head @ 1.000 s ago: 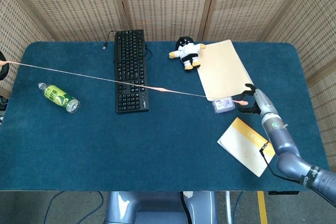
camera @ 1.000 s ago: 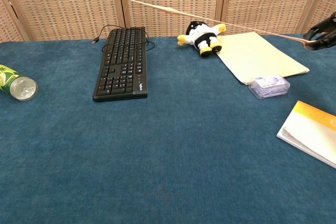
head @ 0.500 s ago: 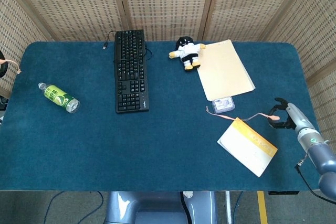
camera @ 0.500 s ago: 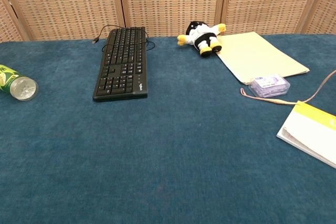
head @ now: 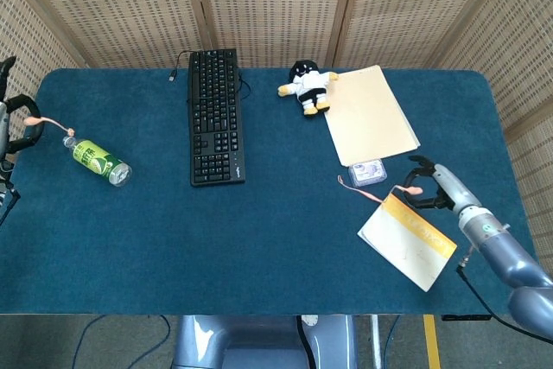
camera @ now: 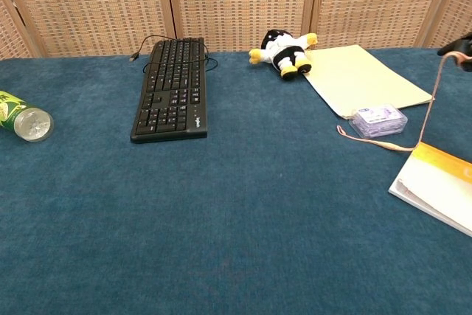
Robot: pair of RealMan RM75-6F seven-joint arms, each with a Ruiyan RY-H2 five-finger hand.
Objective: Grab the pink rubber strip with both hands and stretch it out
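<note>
Right hand [head: 429, 186] pinches the slack pink strip [head: 380, 199]; the strip's free end lies on the desk [head: 285, 239]. Left hand [head: 15, 127] pinches only a short pink scrap [head: 45, 123]. Judgement: the strip is already pulled apart

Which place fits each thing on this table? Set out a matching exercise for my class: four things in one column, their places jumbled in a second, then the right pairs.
Things:
1. keyboard
2. green bottle
3. plush toy
4. small clear box

Places:
A. at the near edge of the manila folder
B. lying on its side near the table's left end
C. at the far left corner of the manila folder
D. left of the plush toy, cable at its far end

Pairs: 1-D, 2-B, 3-C, 4-A
</note>
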